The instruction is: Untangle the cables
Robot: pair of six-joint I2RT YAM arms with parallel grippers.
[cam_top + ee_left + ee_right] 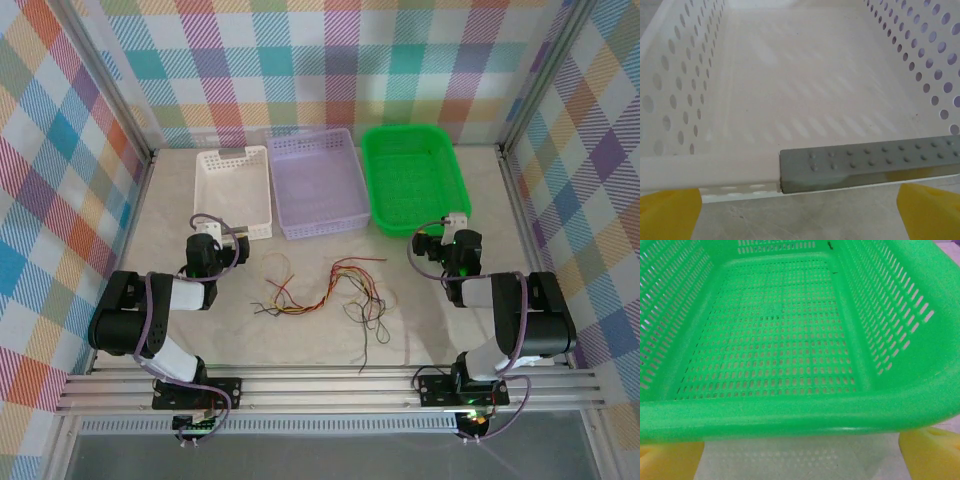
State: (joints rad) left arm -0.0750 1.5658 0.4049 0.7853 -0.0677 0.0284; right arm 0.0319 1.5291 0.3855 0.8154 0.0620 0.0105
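Well, white basket (232, 188), purple basket (318, 185) and green basket (412, 180): 3 bare floors.
Cables (340, 278) sprawl mid-frame; left gripper (800, 217) and right gripper (800, 460) gape.

no readable text, labels or numbers anywhere

We find the top view bright and even, lit from above. The counter (330, 335) shows only soft, short shadows beside the arms, and the thin cables (335, 288) stay crisp enough to tell by colour. The corner posts splay outward towards the edges. In the left wrist view the white basket (790, 100) looks washed out and low in contrast. The left gripper (800, 220) has yellow fingers (667, 215) blurred at the bottom corners. In the right wrist view the green basket (790, 417) is strongly saturated, with a soft near rim and a faint sheen.
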